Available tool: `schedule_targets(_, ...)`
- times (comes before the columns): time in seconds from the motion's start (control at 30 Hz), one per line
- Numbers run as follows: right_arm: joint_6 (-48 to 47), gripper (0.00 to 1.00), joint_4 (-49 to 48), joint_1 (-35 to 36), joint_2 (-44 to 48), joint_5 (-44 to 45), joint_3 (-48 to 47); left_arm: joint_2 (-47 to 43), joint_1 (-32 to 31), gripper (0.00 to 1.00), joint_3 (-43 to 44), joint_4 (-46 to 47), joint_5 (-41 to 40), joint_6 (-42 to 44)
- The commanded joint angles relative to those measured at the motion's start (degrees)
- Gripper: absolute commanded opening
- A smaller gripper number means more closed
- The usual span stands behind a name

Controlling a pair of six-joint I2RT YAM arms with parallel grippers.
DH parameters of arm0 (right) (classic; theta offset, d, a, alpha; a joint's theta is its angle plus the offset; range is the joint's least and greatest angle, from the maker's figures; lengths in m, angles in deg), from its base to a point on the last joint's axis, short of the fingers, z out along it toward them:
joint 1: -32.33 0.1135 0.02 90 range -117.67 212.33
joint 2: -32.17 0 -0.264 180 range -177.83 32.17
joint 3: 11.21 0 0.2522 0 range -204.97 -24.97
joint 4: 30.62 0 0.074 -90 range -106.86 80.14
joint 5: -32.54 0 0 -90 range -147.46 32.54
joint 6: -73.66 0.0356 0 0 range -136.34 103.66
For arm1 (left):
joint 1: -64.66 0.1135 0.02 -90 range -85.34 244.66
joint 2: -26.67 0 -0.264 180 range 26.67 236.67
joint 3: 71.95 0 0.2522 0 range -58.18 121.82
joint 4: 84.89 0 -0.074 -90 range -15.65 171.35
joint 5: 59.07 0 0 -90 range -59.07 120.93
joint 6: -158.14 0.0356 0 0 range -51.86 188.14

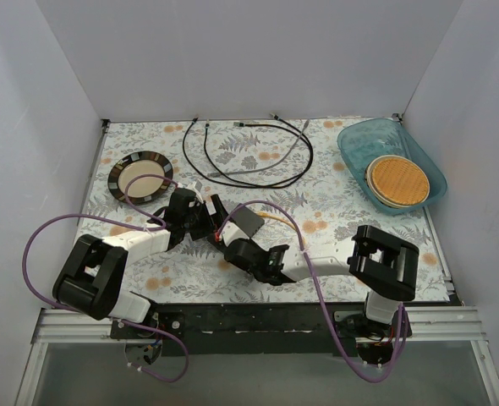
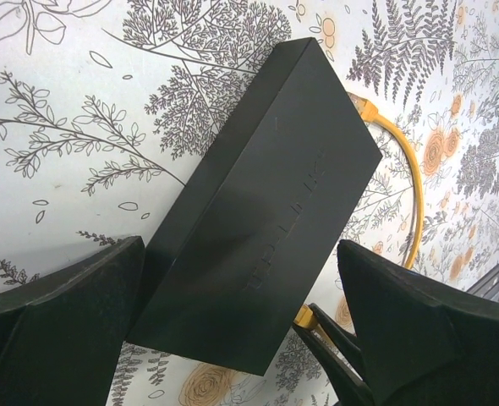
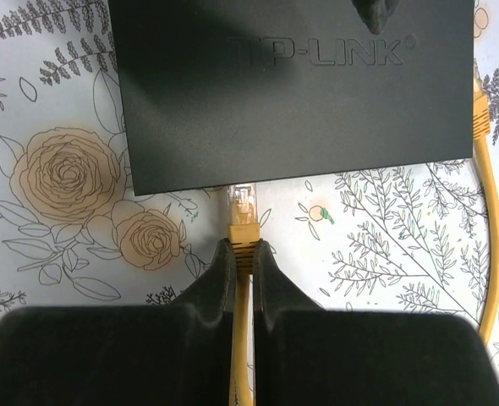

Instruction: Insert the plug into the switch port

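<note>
- The right gripper (image 3: 242,254) is clenched on the yellow boot just behind the clear-tipped plug (image 3: 242,203) of a yellow network cable (image 3: 486,211).
- The plug's tip sits at the near long edge of the flat matte-black rectangular switch (image 3: 292,85), which lies flat on the floral-patterned table (image 3: 55,93). The sockets themselves are hidden from view.
- The left gripper (image 2: 241,313) is released, its jaws wide and standing on either side of the switch. I cannot tell whether they touch it.
- To seat the plug well, I would first close the left jaws on the box so it cannot slide. Then I would push straight and level along the plug's axis, without twisting.
- The cable curves round the switch's right end, close beside it, so a sideways swing there could snag it.
- A dark-rimmed round plate (image 1: 139,175), loose black cables (image 1: 249,156) and a blue plastic tray (image 1: 351,148) lie well apart, leaving open cloth around the box.
</note>
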Motion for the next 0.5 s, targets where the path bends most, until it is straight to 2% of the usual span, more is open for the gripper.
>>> schedule_targets(0.0, -0.1, 0.01, -5.4, 0.4, -1.7, 3.1, -4.0, 0.4, -0.1, 0.97, -0.3, -0.9, 1.8, 0.8)
schedule_targets(0.47, -2.2, 0.01, -10.0, 0.2, -1.2, 1.4, -3.9, 1.1, -0.1, 0.93, -0.5, -1.3, 3.5, 2.8)
